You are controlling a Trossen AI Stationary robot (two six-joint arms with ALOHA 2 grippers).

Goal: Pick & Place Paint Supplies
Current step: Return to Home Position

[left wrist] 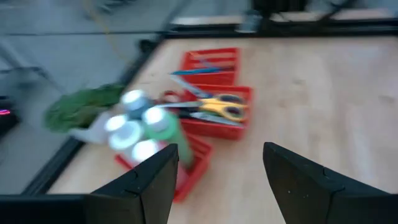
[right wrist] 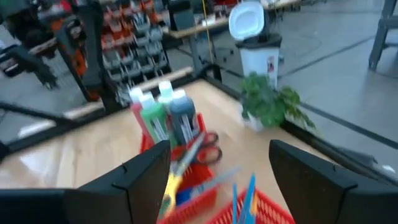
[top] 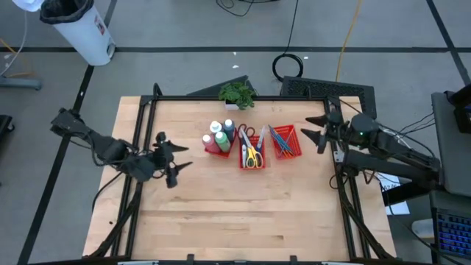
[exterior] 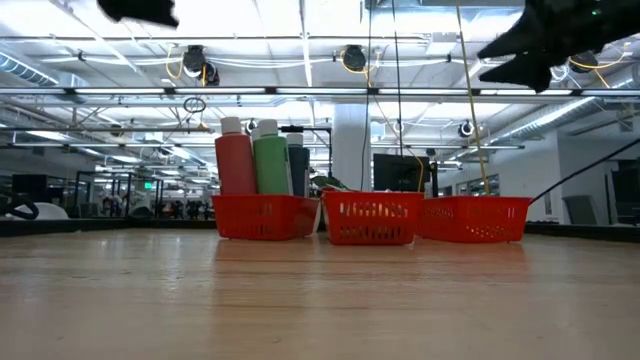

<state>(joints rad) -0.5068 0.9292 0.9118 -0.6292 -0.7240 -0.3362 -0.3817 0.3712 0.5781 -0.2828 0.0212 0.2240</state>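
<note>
Three red mesh trays stand side by side at mid table. The left tray (top: 218,146) holds upright paint bottles (top: 219,131), red and green ones (exterior: 254,158) among them. Scissors with yellow and red handles (top: 252,152) lie in the middle tray (exterior: 369,222). Thin brushes (top: 283,140) lie in the right tray (exterior: 474,219). My left gripper (top: 181,157) hovers open over the table to the left of the trays, with nothing between its fingers (left wrist: 155,180). My right gripper (top: 313,135) hovers open to the right of the trays, also with nothing between its fingers (right wrist: 149,177).
A small green potted plant (top: 237,94) stands at the table's far edge behind the trays. A black frame (top: 147,110) runs around the tabletop. Bare wood (top: 243,213) lies in front of the trays. A white bin (top: 81,29) stands on the floor beyond the table.
</note>
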